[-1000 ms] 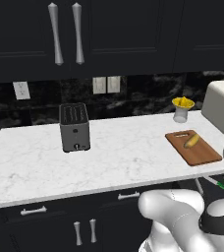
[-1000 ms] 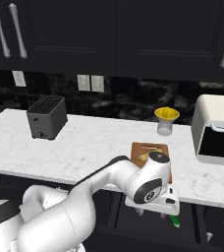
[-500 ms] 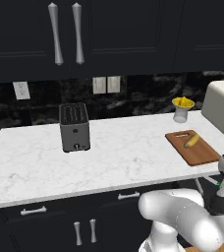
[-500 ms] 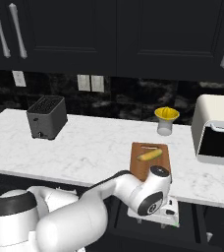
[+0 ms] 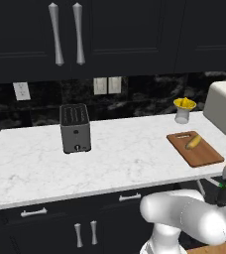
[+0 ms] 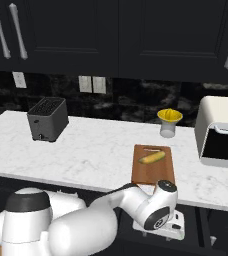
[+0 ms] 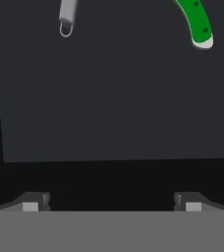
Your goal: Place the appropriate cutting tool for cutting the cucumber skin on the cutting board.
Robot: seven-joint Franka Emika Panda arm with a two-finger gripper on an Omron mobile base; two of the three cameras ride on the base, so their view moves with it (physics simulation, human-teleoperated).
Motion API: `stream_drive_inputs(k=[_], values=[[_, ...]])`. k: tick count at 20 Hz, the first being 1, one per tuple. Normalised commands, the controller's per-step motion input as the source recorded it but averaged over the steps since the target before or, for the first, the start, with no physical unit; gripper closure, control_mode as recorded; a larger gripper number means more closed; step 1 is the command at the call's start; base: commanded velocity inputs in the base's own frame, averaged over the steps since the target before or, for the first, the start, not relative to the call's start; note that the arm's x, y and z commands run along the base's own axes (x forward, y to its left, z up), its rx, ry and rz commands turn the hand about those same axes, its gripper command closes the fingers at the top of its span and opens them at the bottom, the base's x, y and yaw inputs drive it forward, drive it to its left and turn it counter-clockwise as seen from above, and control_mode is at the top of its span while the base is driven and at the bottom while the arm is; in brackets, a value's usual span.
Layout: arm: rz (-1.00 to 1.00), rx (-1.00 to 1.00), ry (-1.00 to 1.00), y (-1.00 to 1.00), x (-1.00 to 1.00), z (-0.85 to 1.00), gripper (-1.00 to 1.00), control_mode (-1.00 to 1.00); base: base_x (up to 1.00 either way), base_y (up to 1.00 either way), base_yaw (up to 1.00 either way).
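Hovering, the open claw (image 7: pixel 112 202) faces a green handle (image 7: pixel 198 22) in hand view.

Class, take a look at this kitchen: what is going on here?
A white robot arm is reaching over an open drawer. Its pincer stands open and holds nothing. In the drawer lie a tool with a green handle and one with a grey handle. On the counter, the cucumber rests on the cutting board, with no tool placed there yet.
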Motion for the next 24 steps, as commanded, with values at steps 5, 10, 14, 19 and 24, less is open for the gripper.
stream_drive_inputs(k=[5,10,14,19,24], values=[[0.0,0.0,0.0,0.0,-0.08,-0.07,-1.0,-1.0,0.0,0.0,0.0],[0.0,0.0,0.0,0.0,-0.44,0.0,-1.0,-1.0,0.0,0.0,0.0],[0.0,0.0,0.02,0.0,-0.68,-0.08,-1.0,-1.0,0.0,0.0,0.0],[0.0,0.0,0.03,0.0,-0.53,-0.2,-1.0,-1.0,0.0,0.0,0.0],[0.0,0.0,0.0,0.02,-0.11,-0.08,-1.0,-1.0,0.0,0.0,0.0]])
